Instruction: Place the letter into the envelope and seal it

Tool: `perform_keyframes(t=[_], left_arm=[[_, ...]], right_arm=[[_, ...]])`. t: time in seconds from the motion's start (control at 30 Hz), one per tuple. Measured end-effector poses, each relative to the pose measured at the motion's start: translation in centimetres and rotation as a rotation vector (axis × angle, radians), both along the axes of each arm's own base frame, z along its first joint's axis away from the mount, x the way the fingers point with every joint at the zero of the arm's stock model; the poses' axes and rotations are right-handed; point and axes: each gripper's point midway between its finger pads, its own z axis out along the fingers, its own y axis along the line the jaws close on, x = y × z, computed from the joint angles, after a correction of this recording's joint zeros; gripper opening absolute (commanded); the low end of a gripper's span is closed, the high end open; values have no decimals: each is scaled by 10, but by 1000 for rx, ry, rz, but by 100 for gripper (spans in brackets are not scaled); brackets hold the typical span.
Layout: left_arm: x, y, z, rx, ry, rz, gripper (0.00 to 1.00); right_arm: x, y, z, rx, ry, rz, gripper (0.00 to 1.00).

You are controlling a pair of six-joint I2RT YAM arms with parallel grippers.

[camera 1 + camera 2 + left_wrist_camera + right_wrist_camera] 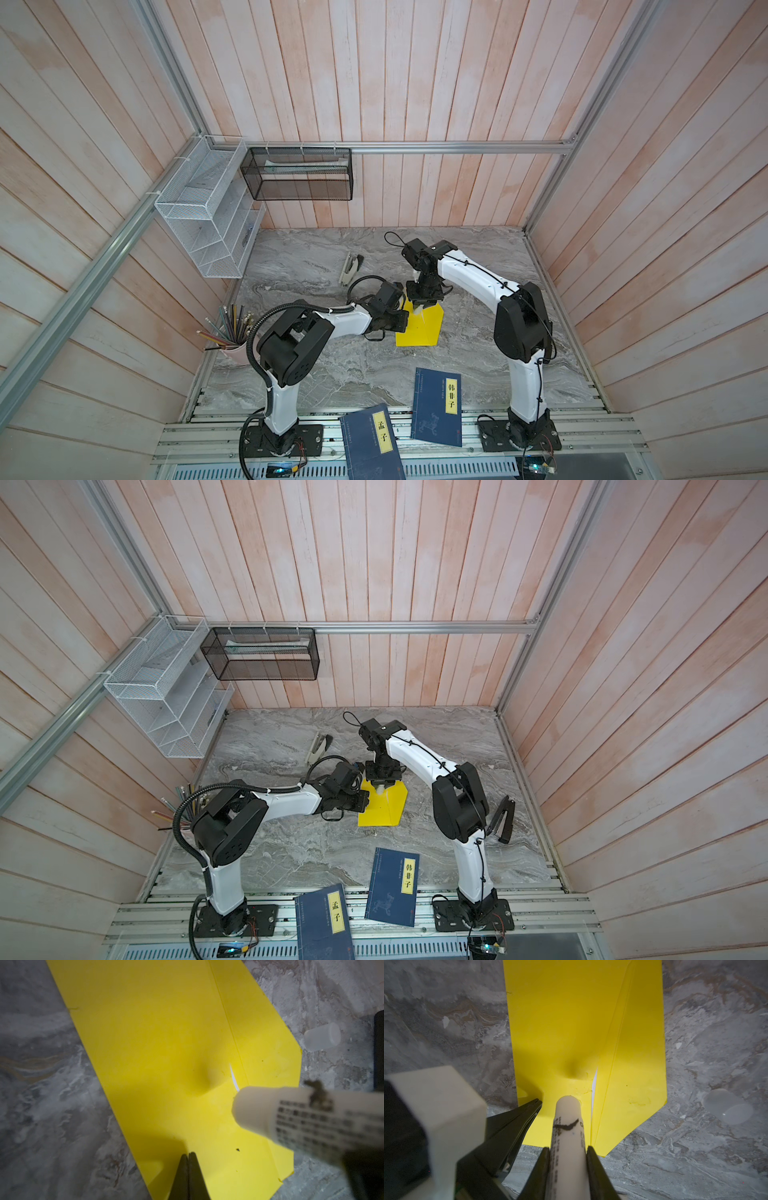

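Observation:
The bright yellow envelope (419, 330) (380, 808) lies flat on the marble table, its tapered flap (268, 1047) open to one side. Of the letter, only a thin white sliver (233, 1078) (594, 1082) shows at the envelope's mouth beside the fold. My left gripper (188, 1154) (397, 322) is shut with nothing between its fingers, its tips resting on the envelope's near edge. Over the envelope's far end, my right gripper (568, 1148) (422, 305) is shut on a white glue stick (568, 1126) (291, 1118). The stick's tip hovers above the yellow paper next to the mouth.
A clear cap (729, 1106) (323, 1036) lies on the table beside the flap. Two dark blue books (436, 405) (370, 440) lie at the front edge. A pencil cup (232, 332) stands left, a stapler (351, 268) behind, wire racks (208, 216) on the wall.

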Motion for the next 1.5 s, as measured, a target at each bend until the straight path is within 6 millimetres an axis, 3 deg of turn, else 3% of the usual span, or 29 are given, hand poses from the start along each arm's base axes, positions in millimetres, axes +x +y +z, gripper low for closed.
perform_keyframes(t=[0.4, 1.23, 1.5], left_arm=[[1, 0, 0, -4, 9, -2, 0], [7, -7, -1, 21, 37, -15, 0], [8, -8, -1, 37, 43, -27, 0]], right_arm=[[-2, -5, -28, -61, 42, 3, 0], [15, -17, -30, -88, 6, -22, 0], [29, -26, -30, -124, -28, -40, 0]])
